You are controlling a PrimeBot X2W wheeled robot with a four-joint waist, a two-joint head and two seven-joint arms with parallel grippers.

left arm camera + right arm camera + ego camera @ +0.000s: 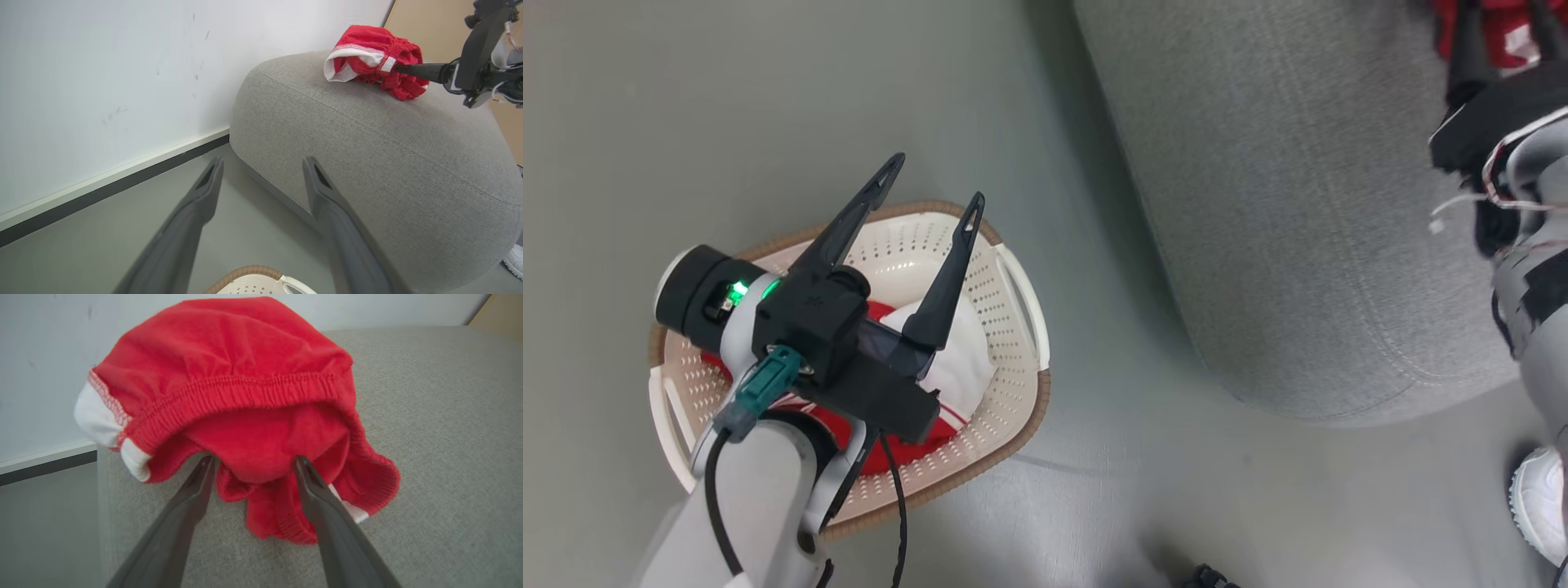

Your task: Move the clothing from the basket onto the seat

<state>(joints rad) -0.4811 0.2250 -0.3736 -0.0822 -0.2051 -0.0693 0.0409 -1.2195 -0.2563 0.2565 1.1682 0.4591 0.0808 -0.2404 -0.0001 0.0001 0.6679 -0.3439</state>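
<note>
The cream-white basket (907, 245) with a brown rim stands on the floor and holds red and white clothing (960, 371). My left gripper (935, 180) (263, 161) hovers above it, open, with nothing between its fingers. On the light-grey seat (1298, 229) (388, 155) (441, 416) lies a bunched red garment (367, 45) (245, 355) with a white hem. My right gripper (254, 459) (408, 68) is open, its fingertips spread against the near side of that garment, and a fold of cloth bulges between them.
A person's white shoe (1539, 498) (515, 259) rests on the grey floor beside the seat's near corner. A white wall with a dark skirting strip (102, 183) runs behind the seat. A tan panel (416, 24) stands past the seat's far end.
</note>
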